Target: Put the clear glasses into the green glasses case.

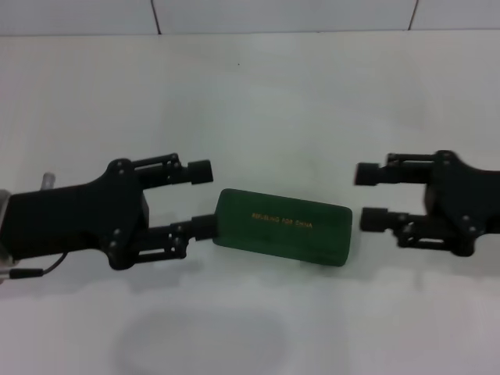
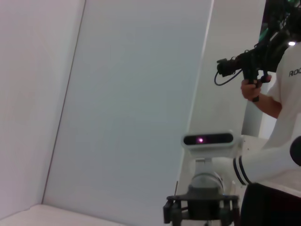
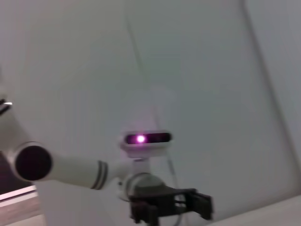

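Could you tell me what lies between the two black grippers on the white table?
In the head view, the closed dark green hard glasses case lies between the left gripper and right gripper.

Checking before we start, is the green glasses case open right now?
No, in the head view the green glasses case lies shut, lid lettering facing up.

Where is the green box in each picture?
Head view: the green glasses case lies shut on the white table, between the left end effector and the right end effector.
Left wrist view: not in it.
Right wrist view: not in it.
Each wrist view shows the other arm's wrist camera.
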`<act>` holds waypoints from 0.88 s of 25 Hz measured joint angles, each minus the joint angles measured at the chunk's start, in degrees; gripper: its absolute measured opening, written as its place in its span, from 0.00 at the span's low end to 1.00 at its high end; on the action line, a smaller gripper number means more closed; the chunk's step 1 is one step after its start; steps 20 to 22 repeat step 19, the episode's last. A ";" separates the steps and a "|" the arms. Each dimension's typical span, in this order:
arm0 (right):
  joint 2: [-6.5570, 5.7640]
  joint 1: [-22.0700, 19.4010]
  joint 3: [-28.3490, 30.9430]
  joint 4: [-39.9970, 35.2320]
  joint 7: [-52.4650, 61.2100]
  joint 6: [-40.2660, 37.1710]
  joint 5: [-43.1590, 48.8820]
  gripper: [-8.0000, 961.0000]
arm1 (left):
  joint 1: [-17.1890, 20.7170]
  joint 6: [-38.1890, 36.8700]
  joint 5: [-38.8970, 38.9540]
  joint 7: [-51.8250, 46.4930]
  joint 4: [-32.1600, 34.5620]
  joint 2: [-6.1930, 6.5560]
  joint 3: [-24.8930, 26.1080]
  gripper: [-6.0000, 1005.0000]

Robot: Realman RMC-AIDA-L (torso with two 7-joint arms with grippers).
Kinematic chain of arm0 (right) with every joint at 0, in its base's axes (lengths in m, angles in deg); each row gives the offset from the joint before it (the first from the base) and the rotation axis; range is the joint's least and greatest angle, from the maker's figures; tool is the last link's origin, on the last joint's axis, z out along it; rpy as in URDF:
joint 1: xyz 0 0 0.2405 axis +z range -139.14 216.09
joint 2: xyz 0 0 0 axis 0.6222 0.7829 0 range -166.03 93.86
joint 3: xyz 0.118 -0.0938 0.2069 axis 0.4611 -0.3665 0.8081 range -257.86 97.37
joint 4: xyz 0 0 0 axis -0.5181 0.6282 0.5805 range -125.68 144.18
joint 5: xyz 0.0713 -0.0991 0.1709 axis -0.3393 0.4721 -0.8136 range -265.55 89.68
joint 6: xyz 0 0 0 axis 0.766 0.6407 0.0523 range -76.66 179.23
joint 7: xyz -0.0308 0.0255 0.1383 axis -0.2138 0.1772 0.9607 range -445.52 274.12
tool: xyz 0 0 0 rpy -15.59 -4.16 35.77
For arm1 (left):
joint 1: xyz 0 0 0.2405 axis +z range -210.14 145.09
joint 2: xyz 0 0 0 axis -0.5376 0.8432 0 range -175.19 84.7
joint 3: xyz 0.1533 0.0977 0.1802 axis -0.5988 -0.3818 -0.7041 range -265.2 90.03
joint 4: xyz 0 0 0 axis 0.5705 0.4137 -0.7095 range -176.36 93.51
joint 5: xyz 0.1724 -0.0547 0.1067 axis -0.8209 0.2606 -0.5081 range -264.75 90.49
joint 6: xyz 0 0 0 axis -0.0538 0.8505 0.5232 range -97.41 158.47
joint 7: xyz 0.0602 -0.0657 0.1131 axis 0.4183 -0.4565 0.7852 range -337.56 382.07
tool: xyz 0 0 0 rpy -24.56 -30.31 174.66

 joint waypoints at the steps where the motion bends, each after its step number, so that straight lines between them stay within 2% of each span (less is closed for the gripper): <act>1: 0.02 0.27 -0.37 0.22 -0.01 -0.06 -0.10 0.59 | 0.17 -0.02 -0.35 0.03 0.00 0.04 0.00 0.71; 6: 0.18 1.33 -2.21 1.71 -0.33 0.11 -0.45 0.60 | 0.27 -0.08 -2.17 -0.01 0.12 0.26 0.04 0.71; 22: 0.13 1.25 -2.50 2.68 -0.18 0.16 -1.47 0.61 | 0.29 -0.06 -2.57 -0.03 0.63 0.92 0.31 0.71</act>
